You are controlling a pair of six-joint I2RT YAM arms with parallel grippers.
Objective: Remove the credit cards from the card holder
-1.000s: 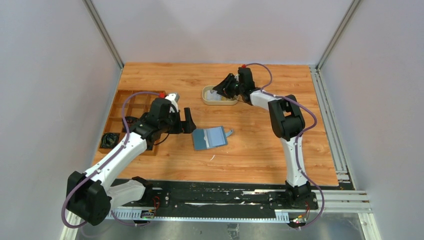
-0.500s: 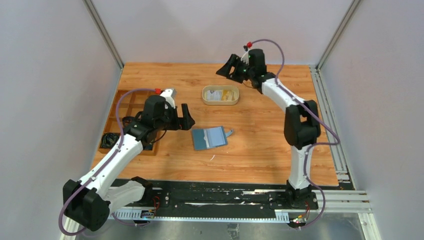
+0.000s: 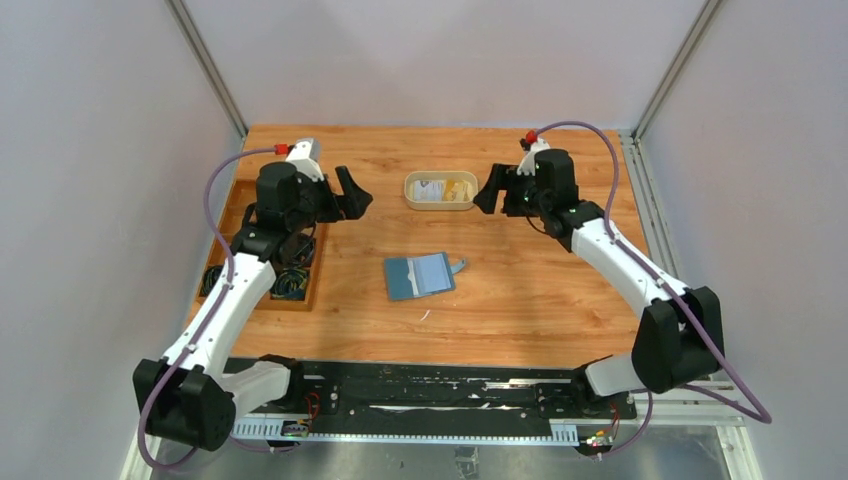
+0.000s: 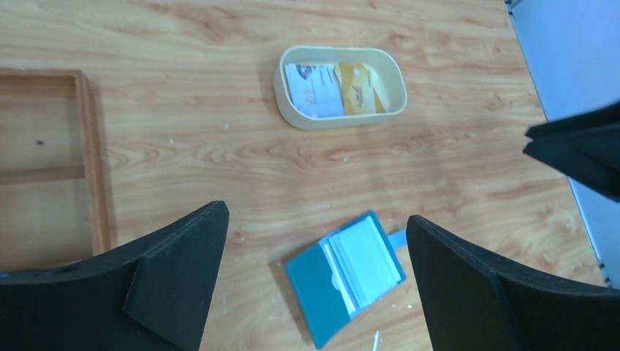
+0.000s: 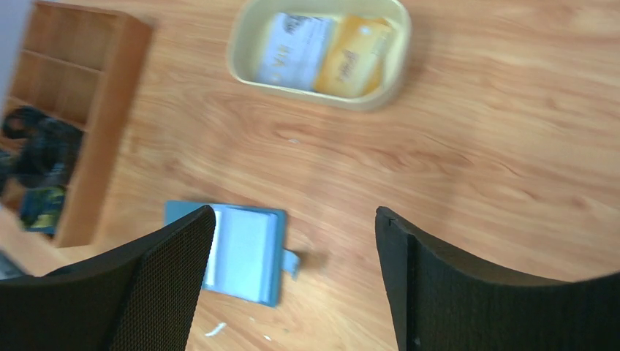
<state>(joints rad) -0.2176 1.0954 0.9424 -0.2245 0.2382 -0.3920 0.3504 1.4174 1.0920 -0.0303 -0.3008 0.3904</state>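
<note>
The teal-blue card holder (image 3: 420, 276) lies spread open on the table, pockets up, its snap tab pointing right. A pale strip shows at a pocket edge (image 4: 343, 274); I cannot tell whether it is a card. Two credit cards, one whitish (image 3: 430, 189) and one yellow (image 3: 458, 188), lie inside the oval beige tray (image 3: 409, 190). My left gripper (image 3: 350, 193) hovers open left of the tray, holding nothing. To the tray's right hangs my right gripper (image 3: 492, 190), open and holding nothing. Both wrist views look down on the holder (image 5: 241, 252) and tray (image 5: 241, 62).
A brown wooden compartment box (image 5: 95, 110) sits at the table's left edge with dark cables (image 5: 44, 153) in several sections. Small white scraps (image 4: 375, 341) lie near the holder. Metal frame posts stand at the back corners.
My right gripper left the tray, opened wide and swung to the tray's right, uncovering the cards. My left gripper drew away from the card holder toward the far left.
</note>
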